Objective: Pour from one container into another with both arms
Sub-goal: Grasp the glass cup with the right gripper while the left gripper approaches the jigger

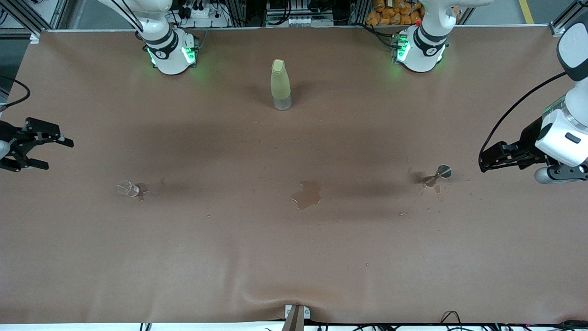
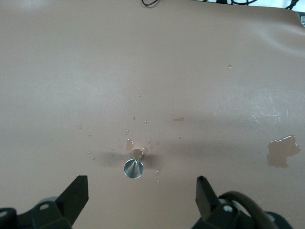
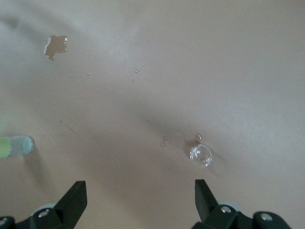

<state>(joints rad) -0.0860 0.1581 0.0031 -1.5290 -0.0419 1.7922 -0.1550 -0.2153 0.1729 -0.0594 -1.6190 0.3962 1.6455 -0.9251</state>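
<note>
Both grippers empty, cup and goblet not yet picked up.

I see the left gripper (image 1: 483, 162) with jaws wide apart, holding nothing, at the left arm's end of the desk (image 1: 294, 257), near the goblet (image 1: 438, 175). The right gripper (image 1: 55, 151) is also wide and empty, near the clear cup (image 1: 128, 188) at the right arm's end. I would lower each one slowly and centre it first. The cup is almost invisible; the goblet is small and silvery, with droplets around it.
</note>
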